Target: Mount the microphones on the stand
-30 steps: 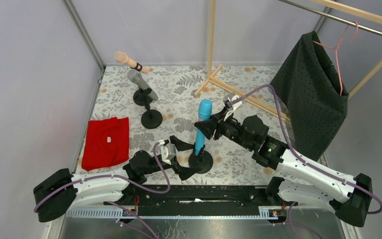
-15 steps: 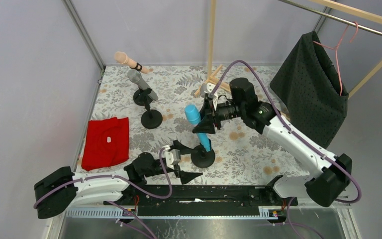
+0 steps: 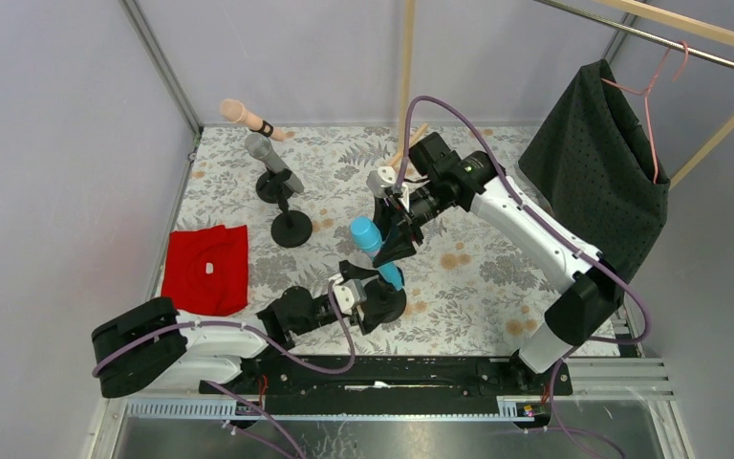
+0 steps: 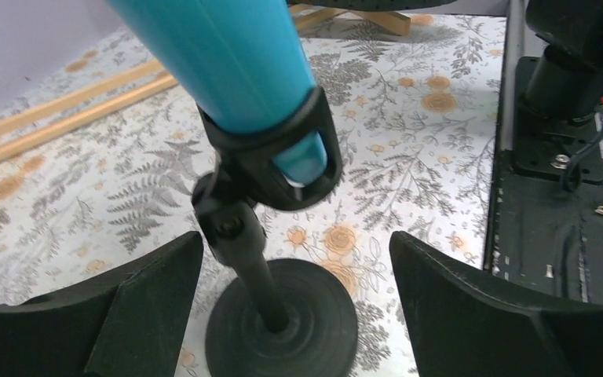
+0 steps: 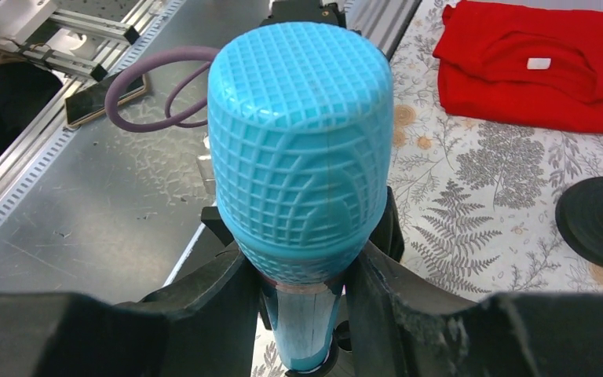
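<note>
The cyan-blue microphone (image 3: 373, 247) leans with its head up and to the left, its tail seated in the black clip (image 4: 283, 165) of the near stand (image 3: 387, 304). My right gripper (image 3: 397, 244) is shut on its body just under the meshed head (image 5: 298, 133). Low by that stand's round base (image 4: 283, 322), my left gripper (image 4: 294, 306) is open, its fingers on either side of the post and touching nothing. The peach-pink microphone (image 3: 239, 113) and the silver-grey microphone (image 3: 269, 158) sit tilted on two stands at the back left.
A folded red cloth (image 3: 205, 273) lies at the left on the floral mat. A wooden rack (image 3: 406, 86) rises at the back, and a dark garment on a pink hanger (image 3: 602, 172) hangs at the right. A black rail (image 3: 382, 382) runs along the near edge.
The right arm has swung back and left, tipping the cyan microphone from upright to a lean. The left gripper came in around the stand's post, its jaws slightly narrower.
</note>
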Tool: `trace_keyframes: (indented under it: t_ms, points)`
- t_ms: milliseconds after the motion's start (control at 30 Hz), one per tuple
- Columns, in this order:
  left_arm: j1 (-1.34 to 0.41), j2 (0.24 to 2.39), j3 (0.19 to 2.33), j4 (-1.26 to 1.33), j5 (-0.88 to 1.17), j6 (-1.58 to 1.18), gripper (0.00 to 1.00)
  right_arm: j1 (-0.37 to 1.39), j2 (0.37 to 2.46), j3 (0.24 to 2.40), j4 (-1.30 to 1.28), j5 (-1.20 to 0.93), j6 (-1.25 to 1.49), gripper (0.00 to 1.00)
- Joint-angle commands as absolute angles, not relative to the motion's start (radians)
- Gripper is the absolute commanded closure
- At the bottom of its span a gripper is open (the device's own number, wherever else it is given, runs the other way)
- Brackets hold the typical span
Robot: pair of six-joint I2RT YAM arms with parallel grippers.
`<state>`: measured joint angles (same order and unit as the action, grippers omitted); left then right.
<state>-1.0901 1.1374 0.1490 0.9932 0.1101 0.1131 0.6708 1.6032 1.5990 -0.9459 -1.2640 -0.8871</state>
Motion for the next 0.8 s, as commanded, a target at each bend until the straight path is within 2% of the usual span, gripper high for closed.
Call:
trace_keyframes:
  t_ms: [0,67,233,333,500,533,567,767]
  points:
    - [-1.052,1.199,0.212,1.128,0.129,0.157,0.12,0.670,1.686,1.629,-1.300,-1.198,-1.064,1.00]
    - [-1.015,1.227,0.222,1.158,0.177,0.139,0.17,0.671,1.701,1.643,-1.325,-1.202,-1.086,1.00]
    - [-0.942,1.269,0.276,1.140,0.350,0.119,0.42,0.671,1.716,1.664,-1.354,-1.205,-1.103,1.00]
    - [-0.933,1.287,0.310,1.087,0.440,0.122,0.53,0.670,1.712,1.663,-1.350,-1.222,-1.103,0.99]
    - [-0.934,1.297,0.316,1.073,0.501,0.118,0.86,0.671,1.699,1.641,-1.289,-1.240,-1.054,0.96]
    - [-0.934,1.296,0.317,1.069,0.499,0.118,0.96,0.670,1.695,1.633,-1.269,-1.243,-1.039,0.93]
    - [-0.934,1.292,0.319,1.062,0.490,0.119,1.00,0.670,1.689,1.625,-1.240,-1.243,-1.016,0.90]
    - [-0.934,1.268,0.331,0.992,0.443,0.112,1.00,0.671,1.595,1.508,-0.901,-1.121,-0.725,0.60]
